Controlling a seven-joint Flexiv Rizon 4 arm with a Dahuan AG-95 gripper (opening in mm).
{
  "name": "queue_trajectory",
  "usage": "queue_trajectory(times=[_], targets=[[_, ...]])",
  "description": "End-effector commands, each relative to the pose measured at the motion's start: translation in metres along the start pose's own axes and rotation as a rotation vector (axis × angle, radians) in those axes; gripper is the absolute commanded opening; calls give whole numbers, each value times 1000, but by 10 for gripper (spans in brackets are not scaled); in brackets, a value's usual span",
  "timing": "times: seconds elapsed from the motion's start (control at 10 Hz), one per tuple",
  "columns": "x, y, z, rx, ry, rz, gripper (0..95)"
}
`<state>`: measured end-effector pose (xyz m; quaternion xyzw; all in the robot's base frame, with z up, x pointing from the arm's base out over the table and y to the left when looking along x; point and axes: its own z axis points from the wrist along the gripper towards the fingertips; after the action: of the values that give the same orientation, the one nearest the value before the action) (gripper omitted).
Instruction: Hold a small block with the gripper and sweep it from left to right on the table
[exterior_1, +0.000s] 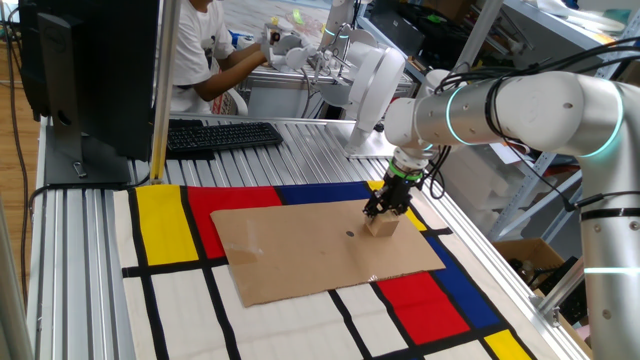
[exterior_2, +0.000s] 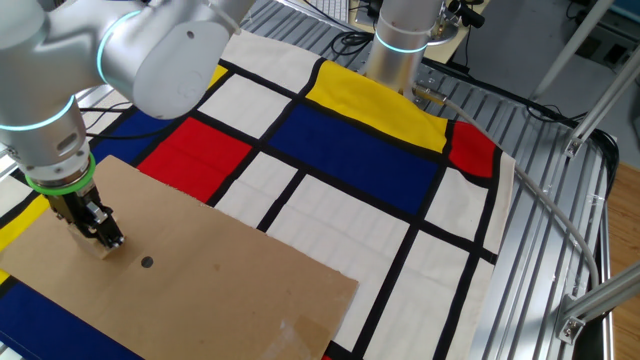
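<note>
On the desk (exterior_1: 90, 240) sits a keyboard (exterior_1: 222, 134), and behind the desk a seated person (exterior_1: 205, 45). On the cardboard sheet (exterior_1: 300, 255), right of centre in one fixed view, the small block (exterior_1: 381, 227) lies directly beneath the down-pointing gripper (exterior_1: 385, 208), whose fingers straddle it; whether they pinch it yet I cannot tell. The cube has no long axis. No readable writing or brand shows.
</note>
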<state>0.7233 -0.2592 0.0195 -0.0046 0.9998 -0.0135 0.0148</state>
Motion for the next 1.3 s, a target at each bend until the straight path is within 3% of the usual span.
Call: queue_trajectory(times=[0.1,0.2,0.8,0.9,1.3], targets=[[0,0,0,-5,0,-3,760],[0,0,0,-5,1,-9,570],[1,1,-2,-1,1,-10,570],[2,1,-2,-4,1,-15,380],[2,1,-2,-10,1,-19,380]])
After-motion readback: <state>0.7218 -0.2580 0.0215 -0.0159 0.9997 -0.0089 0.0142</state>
